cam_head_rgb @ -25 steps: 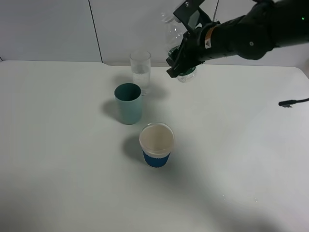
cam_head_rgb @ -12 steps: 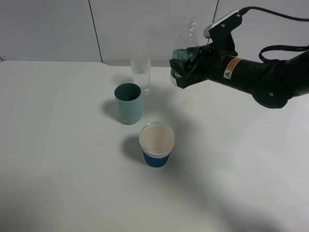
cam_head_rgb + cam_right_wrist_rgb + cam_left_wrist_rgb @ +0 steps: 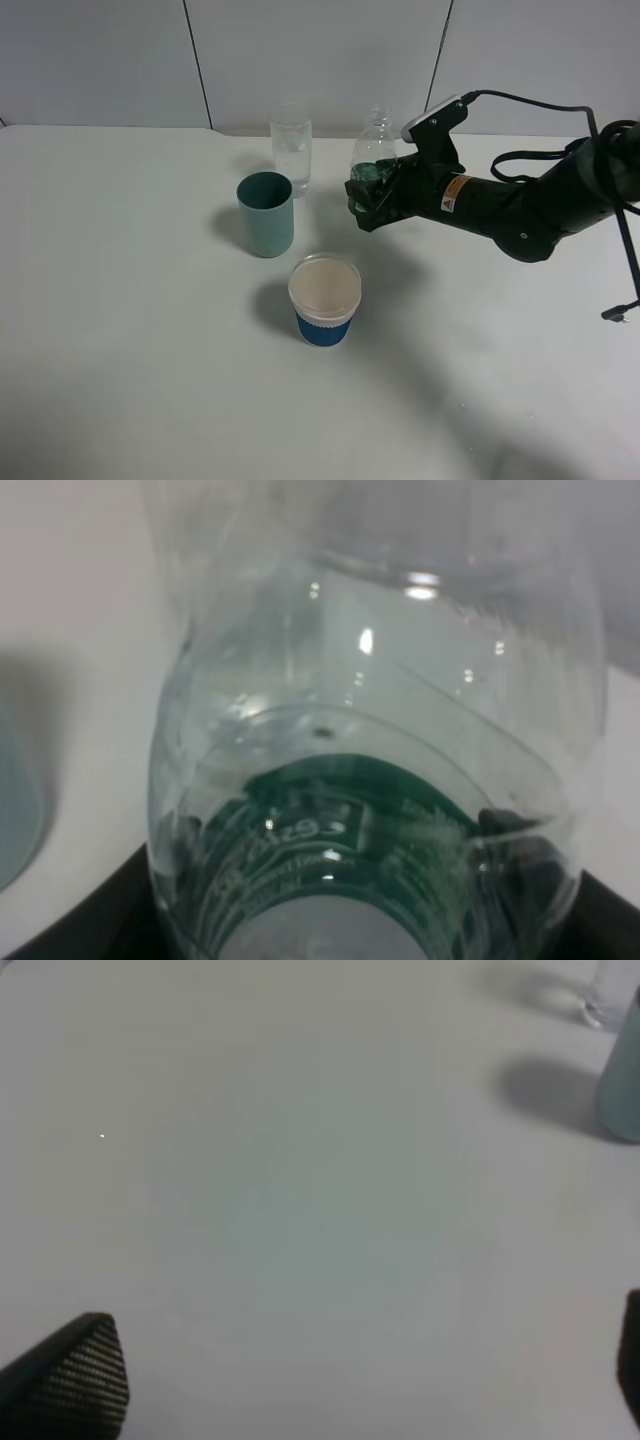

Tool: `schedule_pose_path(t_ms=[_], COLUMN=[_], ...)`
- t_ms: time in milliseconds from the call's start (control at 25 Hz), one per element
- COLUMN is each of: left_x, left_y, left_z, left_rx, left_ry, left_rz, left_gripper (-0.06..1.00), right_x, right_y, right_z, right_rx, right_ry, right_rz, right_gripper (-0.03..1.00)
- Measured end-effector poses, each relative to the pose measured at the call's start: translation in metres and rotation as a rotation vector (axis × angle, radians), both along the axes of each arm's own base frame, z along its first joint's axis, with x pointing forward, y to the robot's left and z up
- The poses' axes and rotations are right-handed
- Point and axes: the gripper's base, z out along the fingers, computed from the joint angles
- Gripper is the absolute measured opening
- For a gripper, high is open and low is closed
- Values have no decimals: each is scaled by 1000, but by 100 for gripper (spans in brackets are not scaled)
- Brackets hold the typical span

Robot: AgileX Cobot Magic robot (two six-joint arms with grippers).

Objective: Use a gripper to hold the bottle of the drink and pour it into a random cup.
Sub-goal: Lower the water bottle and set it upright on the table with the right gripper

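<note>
Taking the white paper cup with the blue sleeve (image 3: 324, 300) as landmark, the teal cup (image 3: 266, 214) stands just behind it to the left, and behind that the clear glass cup (image 3: 291, 148) already holds some liquid, so the pour looks done or nearly so. Behind and right of the paper cup, the right gripper (image 3: 372, 195) is clamped on the bottle of the drink (image 3: 373, 152), held upright beside the glass, perhaps to be set down. The left gripper (image 3: 330, 1380) is spread wide over the bare white table (image 3: 130, 330); grey wall panels (image 3: 320, 60) lie farthest back.
</note>
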Motion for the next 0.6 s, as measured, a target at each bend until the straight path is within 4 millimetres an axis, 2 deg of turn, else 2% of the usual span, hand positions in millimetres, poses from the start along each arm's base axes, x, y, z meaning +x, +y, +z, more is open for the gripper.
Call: schedule_pose_path(t_ms=[320,600], left_x=[0,0], left_y=[0,0], left_z=[0,0], left_rx=[0,0], left_ry=[0,0], left_rz=[0,0], left_gripper=[99,99], right_x=[-3,-7], right_y=[3,8], right_z=[-13,-14], right_rx=[-8,-24], right_ry=[0,-13], right_rz=[59,134], right_gripper=[56,56])
